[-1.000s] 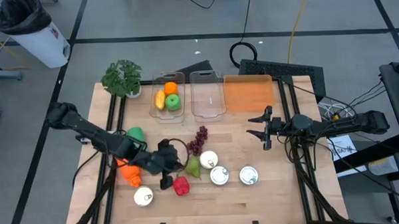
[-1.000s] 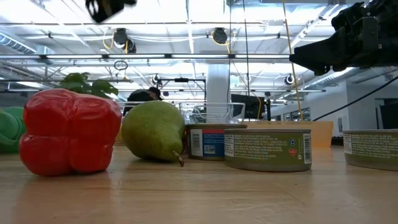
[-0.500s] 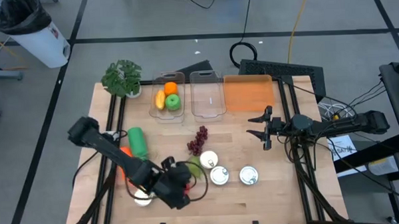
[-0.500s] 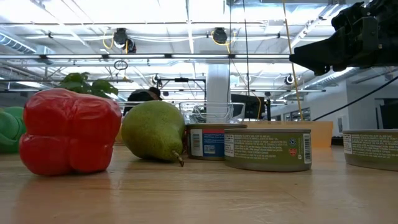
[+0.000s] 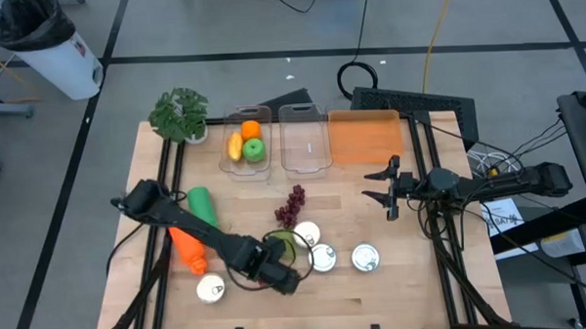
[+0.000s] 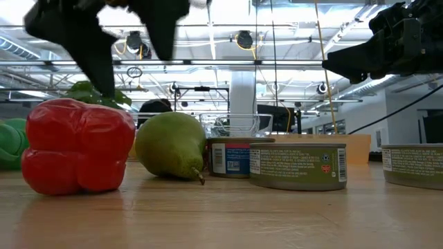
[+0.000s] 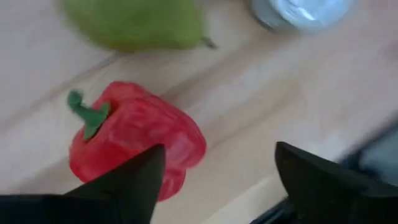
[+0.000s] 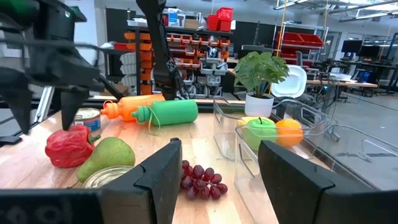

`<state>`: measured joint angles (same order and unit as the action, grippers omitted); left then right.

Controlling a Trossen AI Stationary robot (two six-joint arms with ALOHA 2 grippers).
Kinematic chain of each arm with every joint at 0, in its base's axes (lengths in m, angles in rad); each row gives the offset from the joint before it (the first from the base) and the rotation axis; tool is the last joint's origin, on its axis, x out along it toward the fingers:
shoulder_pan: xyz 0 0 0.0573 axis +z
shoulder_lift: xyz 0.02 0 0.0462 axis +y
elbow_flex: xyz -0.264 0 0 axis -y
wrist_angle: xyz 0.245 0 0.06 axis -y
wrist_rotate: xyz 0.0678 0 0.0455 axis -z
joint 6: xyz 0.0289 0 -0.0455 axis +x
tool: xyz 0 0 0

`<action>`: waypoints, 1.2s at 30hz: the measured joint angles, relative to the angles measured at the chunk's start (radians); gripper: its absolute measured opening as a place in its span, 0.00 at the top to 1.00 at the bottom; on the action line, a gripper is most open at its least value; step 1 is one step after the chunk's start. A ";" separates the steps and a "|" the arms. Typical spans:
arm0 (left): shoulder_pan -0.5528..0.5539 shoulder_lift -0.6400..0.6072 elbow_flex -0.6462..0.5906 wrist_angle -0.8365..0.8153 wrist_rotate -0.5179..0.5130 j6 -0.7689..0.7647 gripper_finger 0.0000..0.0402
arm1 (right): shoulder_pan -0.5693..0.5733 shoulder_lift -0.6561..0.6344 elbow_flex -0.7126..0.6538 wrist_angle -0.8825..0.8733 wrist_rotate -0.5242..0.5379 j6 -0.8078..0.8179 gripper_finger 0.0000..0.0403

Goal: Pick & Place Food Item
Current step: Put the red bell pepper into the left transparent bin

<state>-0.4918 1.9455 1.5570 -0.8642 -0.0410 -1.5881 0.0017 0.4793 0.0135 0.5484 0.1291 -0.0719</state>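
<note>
On the counter (image 5: 395, 288) I count three tin cans: one (image 5: 210, 288) at the near left, one (image 5: 365, 258) at the near right, and one (image 5: 323, 258) just beside that; a fourth round tin top (image 5: 306, 233) sits by the grapes. There are two bottles lying side by side, one orange (image 5: 186, 248) and one green (image 5: 201, 205). Two clear bins stand at the far side, one (image 5: 245, 142) holding three pieces of fruit, the other (image 5: 305, 138) next to it. One red pepper (image 7: 134, 138), one pear (image 6: 171, 146), one bunch of grapes (image 5: 292, 206), one potted plant (image 5: 179, 114), one orange tray (image 5: 364, 138).
</note>
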 joint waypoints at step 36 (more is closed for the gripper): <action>-0.035 0.164 -0.002 -0.183 -0.004 -0.561 0.09 | 0.000 0.000 0.000 0.000 0.000 0.000 0.51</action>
<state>-0.5266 2.1098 1.5550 -1.0471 -0.0449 -2.1493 0.0017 0.4791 0.0138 0.5480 0.1295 -0.0719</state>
